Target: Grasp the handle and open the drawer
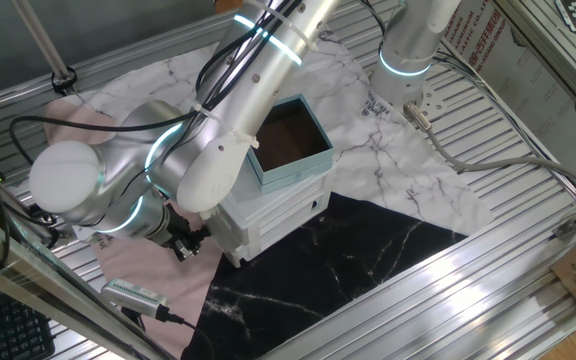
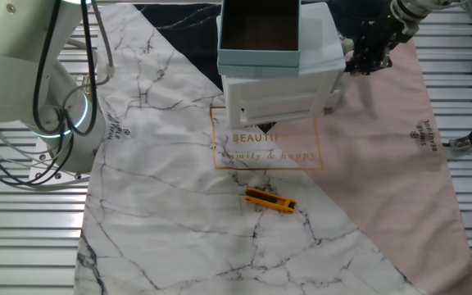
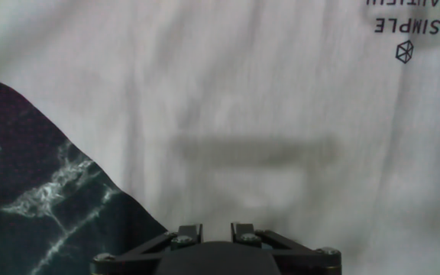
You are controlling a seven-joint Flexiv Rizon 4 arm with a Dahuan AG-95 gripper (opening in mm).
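The end effector [image 2: 373, 51] hangs beside the white cabinet [image 1: 268, 215], apart from the drawer [image 1: 293, 222]; its fingers [image 3: 190, 234] look drawn close together, gripping nothing.

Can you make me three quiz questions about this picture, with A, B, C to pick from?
1. Where is the teal box? A on the white cabinet; B on the pink cloth; C in the gripper.
2. What colour is the small tool on the marble cloth? A green; B orange; C purple.
3. The lowest drawer is: A pulled out; B missing; C shut.
Answers: A, it sits atop the cabinet; B, it shows orange against the pale cloth; A, its front stands out a little from the cabinet.
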